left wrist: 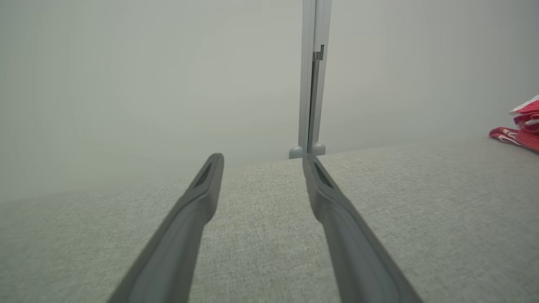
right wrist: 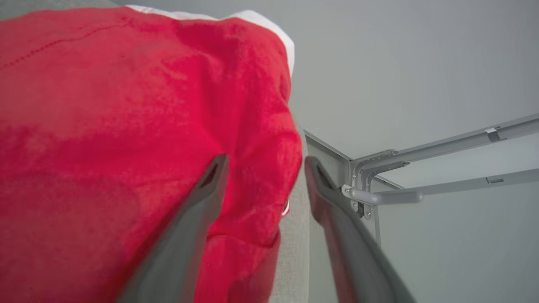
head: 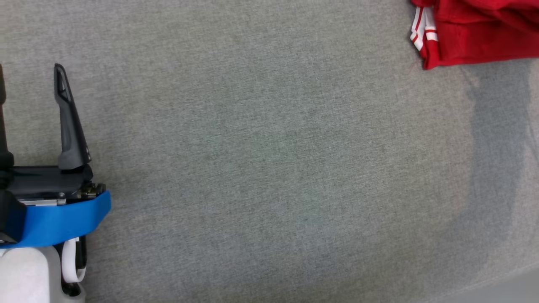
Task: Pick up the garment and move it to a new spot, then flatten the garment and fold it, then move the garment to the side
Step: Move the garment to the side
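Right ahead of R claw (right wrist: 266, 162), fingers spread wide & gripping nothing, the red garment (right wrist: 126, 105) w/ white trim bulks up, mostly on its L-finger side. Grey frame rails (right wrist: 442, 185) sit past its R finger. L claw (left wrist: 262, 160) is also wide, empty, low over grey bench (left wrist: 421, 202); garment lies well off to its R, further ahead.
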Controlling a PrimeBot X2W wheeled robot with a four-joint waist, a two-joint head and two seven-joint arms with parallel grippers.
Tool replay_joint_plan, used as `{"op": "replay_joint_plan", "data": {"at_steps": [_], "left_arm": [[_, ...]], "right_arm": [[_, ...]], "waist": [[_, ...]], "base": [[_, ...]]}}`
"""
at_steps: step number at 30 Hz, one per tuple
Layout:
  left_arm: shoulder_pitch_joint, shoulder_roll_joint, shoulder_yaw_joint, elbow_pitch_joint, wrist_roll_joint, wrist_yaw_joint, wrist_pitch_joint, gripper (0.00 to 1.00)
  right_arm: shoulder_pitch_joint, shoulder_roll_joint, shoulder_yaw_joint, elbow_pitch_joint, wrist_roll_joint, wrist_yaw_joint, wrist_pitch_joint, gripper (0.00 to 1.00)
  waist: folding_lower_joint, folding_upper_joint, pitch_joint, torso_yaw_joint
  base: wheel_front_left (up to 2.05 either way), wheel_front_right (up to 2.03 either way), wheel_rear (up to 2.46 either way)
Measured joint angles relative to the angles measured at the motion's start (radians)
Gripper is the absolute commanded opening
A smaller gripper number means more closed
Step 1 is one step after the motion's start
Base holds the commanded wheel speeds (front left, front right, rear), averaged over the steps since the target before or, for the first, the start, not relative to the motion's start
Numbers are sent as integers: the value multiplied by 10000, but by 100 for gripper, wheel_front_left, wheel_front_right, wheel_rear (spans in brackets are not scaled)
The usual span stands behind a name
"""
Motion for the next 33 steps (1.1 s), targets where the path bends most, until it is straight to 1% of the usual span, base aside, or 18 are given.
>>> {"op": "replay_joint_plan", "data": {"at_steps": [4,7,8,9,13,15,18,21,26,29,33], "left_arm": [[5,-136,-38,330,-134,69,-196,100],[80,-236,-44,665,-230,113,-382,100],[80,-236,-44,665,-230,113,-382,100],[182,-259,-21,754,-257,134,-453,100],[645,-357,75,1212,-466,247,-639,100],[911,-439,134,1457,-573,253,-715,100],[1270,-571,238,1749,-746,291,-807,100],[1638,-644,299,2011,-869,339,-890,100],[2102,-817,265,2451,-965,322,-965,100],[2210,-888,153,2650,-1003,253,-970,100],[2266,-941,81,3028,-1032,244,-984,100]], "right_arm": [[-165,274,-314,796,-424,2,-627,100],[-170,456,-546,1170,-729,0,-1354,100],[-170,456,-546,1170,-729,0,-1354,100],[-163,541,-654,1229,-748,2,-1655,100],[60,1133,-1296,1093,-738,0,-2290,100],[433,1490,-1655,754,-709,0,-2343,100],[1256,1948,-2410,-602,-855,2,-2362,100],[2460,2464,-3196,-1852,-1260,0,-2370,100],[4544,3482,-4069,-3425,-1816,0,-2372,100],[5677,3848,-4602,-4019,-1962,0,-2376,100],[7096,4368,-5150,-4506,-2155,0,-2374,100]], "waist": [[0,-1,-294,231],[-1,-1,-712,472],[-1,-1,-712,472],[-1,-1,-870,556],[-3,-4,-1597,875],[-3,-4,-1980,1013],[-3,-4,-2547,1209],[-4,-5,-3093,1389],[-4,-5,-3830,1600],[-3,-5,-4148,1734],[-1,-5,-4490,1893]], "base": [[0,0,0],[0,0,0],[0,0,0],[0,0,0],[0,0,0],[0,0,0],[0,0,0],[0,0,0],[0,0,0],[0,0,0],[0,0,0]]}}
